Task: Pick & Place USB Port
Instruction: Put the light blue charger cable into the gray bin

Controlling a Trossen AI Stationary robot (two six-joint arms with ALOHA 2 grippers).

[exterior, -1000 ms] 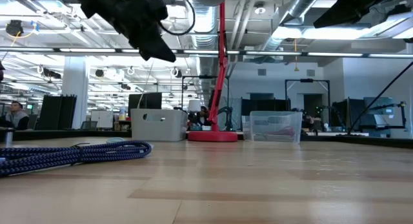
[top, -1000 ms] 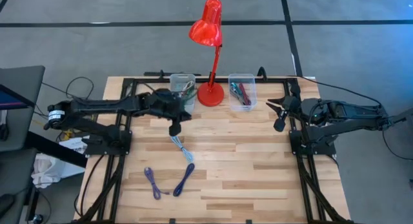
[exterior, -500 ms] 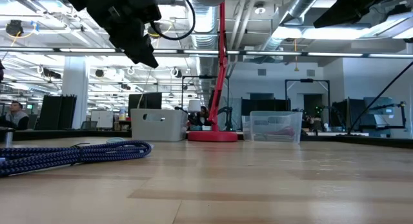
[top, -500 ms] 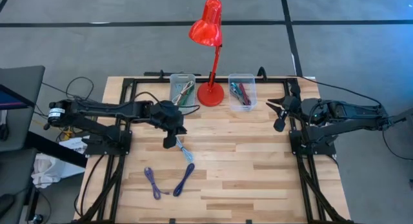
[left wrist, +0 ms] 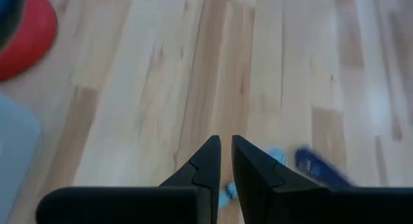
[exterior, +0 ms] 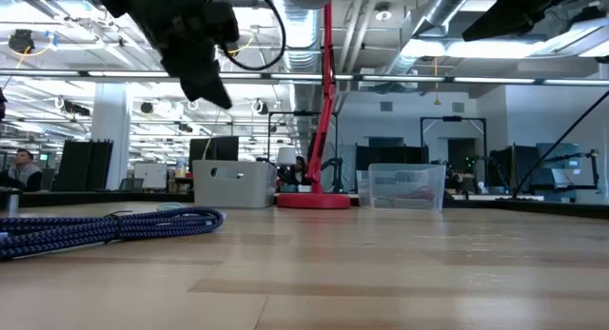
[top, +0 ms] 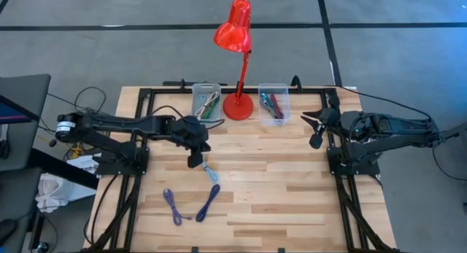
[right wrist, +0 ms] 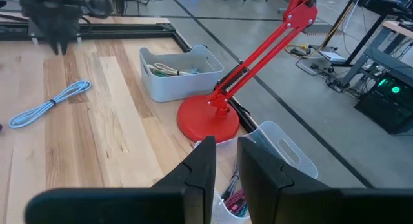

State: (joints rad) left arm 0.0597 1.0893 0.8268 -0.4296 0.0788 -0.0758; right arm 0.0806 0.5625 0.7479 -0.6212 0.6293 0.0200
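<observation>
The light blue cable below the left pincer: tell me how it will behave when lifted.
The light blue cable lies as a thin folded bundle, so it will probably be floppy, its ends drooping from a single pinch. It looks slim beside the bins, so likely light. Its loops are held by a dark tie in the right wrist view, so they will likely stay together. The left pincer hovers close by.

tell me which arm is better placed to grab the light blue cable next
Left. The left gripper hovers right beside the light blue cable near the table's middle, fingers nearly together and empty. The right gripper waits at the table's right edge, far from it.
</observation>
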